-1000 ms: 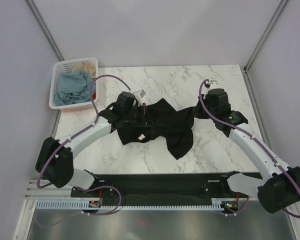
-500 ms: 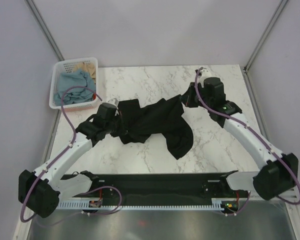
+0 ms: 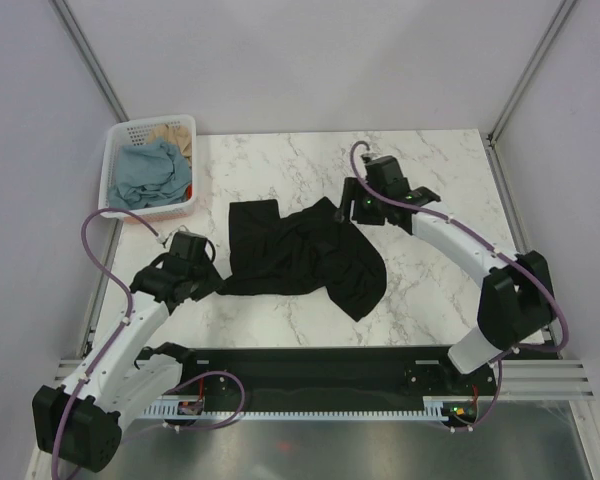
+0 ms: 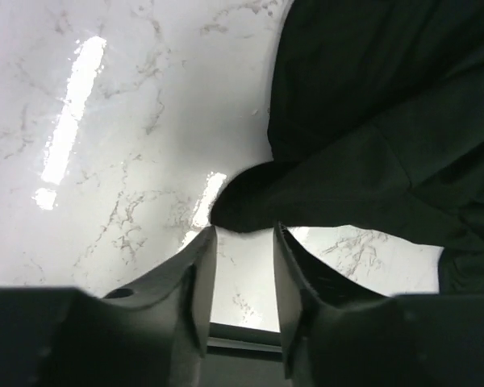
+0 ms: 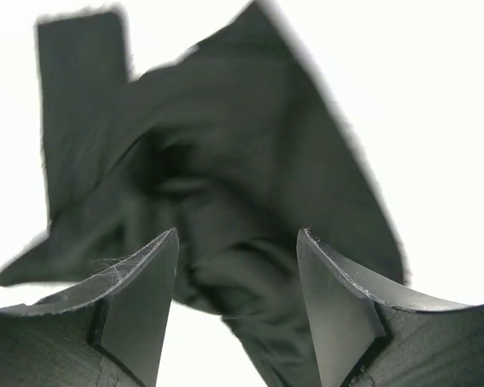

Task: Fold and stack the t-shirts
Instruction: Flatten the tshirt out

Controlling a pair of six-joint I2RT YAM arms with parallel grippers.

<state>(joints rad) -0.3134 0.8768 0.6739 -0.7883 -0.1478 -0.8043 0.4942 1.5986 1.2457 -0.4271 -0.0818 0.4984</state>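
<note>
A black t-shirt (image 3: 305, 255) lies crumpled but spread out on the marble table (image 3: 280, 165). My left gripper (image 3: 214, 284) sits at its near-left corner, open. In the left wrist view that corner (image 4: 246, 211) lies just beyond the gripper (image 4: 244, 235), with only bare table between the fingers. My right gripper (image 3: 343, 212) hovers over the shirt's far-right edge, open wide. The right wrist view looks down on the blurred black fabric (image 5: 226, 161), and the gripper (image 5: 236, 238) holds nothing. A dusty blue t-shirt (image 3: 145, 172) and a tan t-shirt (image 3: 175, 134) lie in the basket.
The white slotted basket (image 3: 113, 165) stands at the table's far-left corner. Grey walls close in both sides and the back. A black strip (image 3: 320, 365) with the arm bases runs along the near edge.
Both grippers pulled the black shirt apart, then opened and let go. The left arm drew back toward the near left; the right moved to the shirt's far-right edge. The shirt lies flatter.
</note>
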